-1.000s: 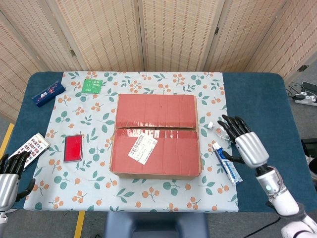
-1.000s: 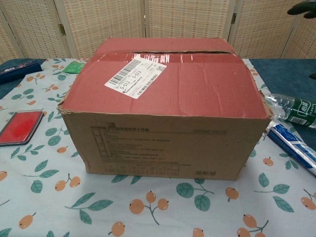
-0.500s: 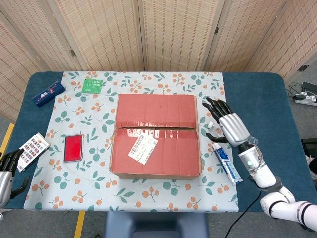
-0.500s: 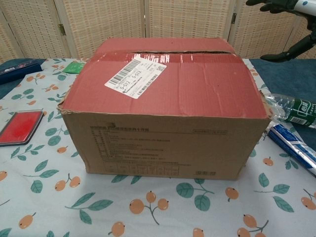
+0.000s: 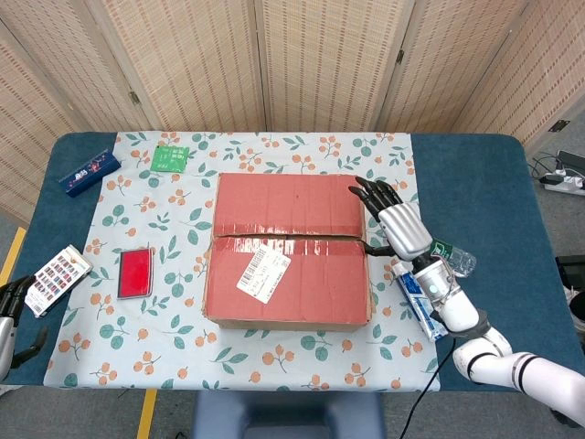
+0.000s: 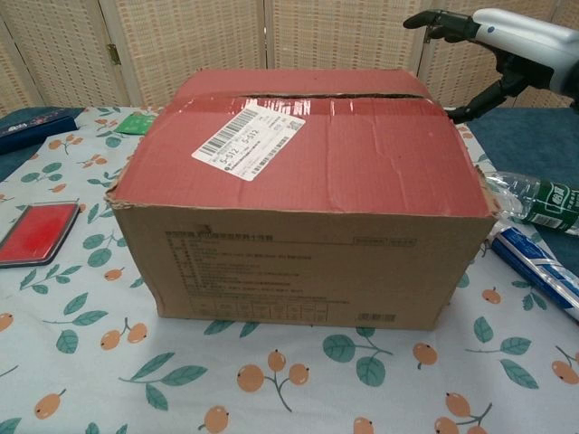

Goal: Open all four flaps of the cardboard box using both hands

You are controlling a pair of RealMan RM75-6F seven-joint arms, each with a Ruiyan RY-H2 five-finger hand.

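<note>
A cardboard box (image 5: pixel 288 249) with a red top stands mid-table, its two top flaps lying flat and meeting at a taped seam (image 5: pixel 288 239); a white barcode label (image 5: pixel 263 273) sits on the near flap. The chest view shows the box (image 6: pixel 303 208) from the front, flaps down. My right hand (image 5: pixel 393 224) hovers at the box's right edge, fingers spread, fingertips over the far flap's right end, thumb near the seam; it holds nothing. The same right hand (image 6: pixel 493 36) shows top right in the chest view. My left hand (image 5: pixel 11 306) hangs off the table's front left corner, mostly out of frame.
A toothpaste box (image 5: pixel 419 306) and a plastic bottle (image 5: pixel 452 259) lie right of the box. On the left lie a red pad (image 5: pixel 136 273), a card pack (image 5: pixel 57 273), a dark blue box (image 5: pixel 90 172) and a green packet (image 5: pixel 170 157). A floral cloth (image 5: pixel 274 352) covers the table.
My right hand has moved left and forward from beside the bottle to the box's right edge. My left hand has barely moved.
</note>
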